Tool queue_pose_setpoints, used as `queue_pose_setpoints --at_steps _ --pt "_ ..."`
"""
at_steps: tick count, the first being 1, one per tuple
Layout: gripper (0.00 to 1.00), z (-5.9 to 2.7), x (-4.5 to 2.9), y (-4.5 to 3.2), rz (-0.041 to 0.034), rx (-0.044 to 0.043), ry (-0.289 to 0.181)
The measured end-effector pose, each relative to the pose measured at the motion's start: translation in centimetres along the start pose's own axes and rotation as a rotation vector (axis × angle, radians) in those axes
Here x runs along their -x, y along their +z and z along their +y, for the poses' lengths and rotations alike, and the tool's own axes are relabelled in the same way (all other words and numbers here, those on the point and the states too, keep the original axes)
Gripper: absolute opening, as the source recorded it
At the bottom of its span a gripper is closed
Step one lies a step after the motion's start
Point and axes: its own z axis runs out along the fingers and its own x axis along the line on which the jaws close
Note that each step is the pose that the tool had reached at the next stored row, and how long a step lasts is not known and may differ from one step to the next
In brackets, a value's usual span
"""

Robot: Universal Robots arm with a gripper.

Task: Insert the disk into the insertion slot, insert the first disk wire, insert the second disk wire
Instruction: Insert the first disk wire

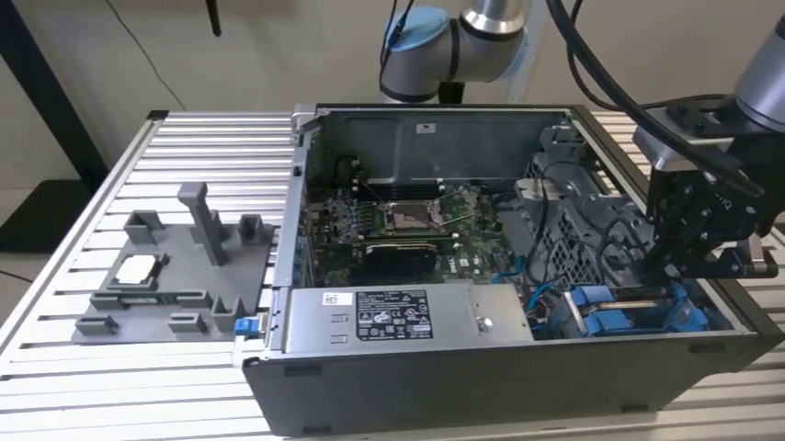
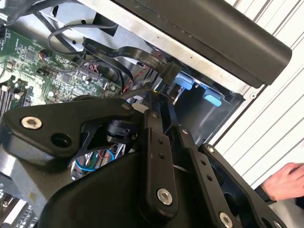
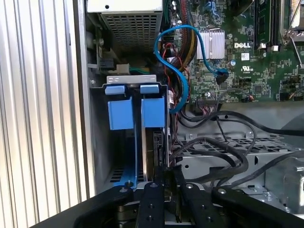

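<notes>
End effector (image 1: 668, 271) of the arm reaches down into the open computer case (image 1: 491, 386), at the case's front corner on the exterior view's right, directly over the insertion slot (image 3: 102, 142). It is almost closed and most likely has hold of something, but of what, I cannot tell: its black linkage crowds the foreground in both wrist views and covers its own tip.

The disk (image 3: 153, 111) stands on edge inside the insertion slot, against the case's side wall, with its bright blue frame and handle tabs showing. In the first wrist view the end effector (image 3: 166, 175) comes right up to the disk's dark edge. A second blue frame (image 3: 121, 114) stands just beside the disk, on the side nearer the case's outer wall.

A blue cable (image 3: 184, 95) loops from the case's motherboard (image 3: 247, 57) towards the insertion slot, and a bundle of black cables (image 3: 213, 147) lies across the metal bracket in the middle of the case. In the second wrist view a flat black cable (image 2: 123, 52) ends in a connector close to the end effector (image 2: 154, 97) and the blue tabs.

A grey power supply box (image 1: 405, 317) lies along the case's front wall. Outside the case, on the exterior view's left, a grey fixture tray (image 1: 172, 276) sits on the slatted desk (image 1: 73, 386). A person's hand (image 2: 285, 183) rests on the desk just outside the case.
</notes>
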Motion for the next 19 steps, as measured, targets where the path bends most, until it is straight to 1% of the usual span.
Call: queue_pose_setpoints --at_steps 9,19 --pt "0.19 0.00 -0.12 0.35 0.0028 0.0021 0.000" --pt "0.19 0.00 -0.20 0.74 0.0034 0.0022 0.000"
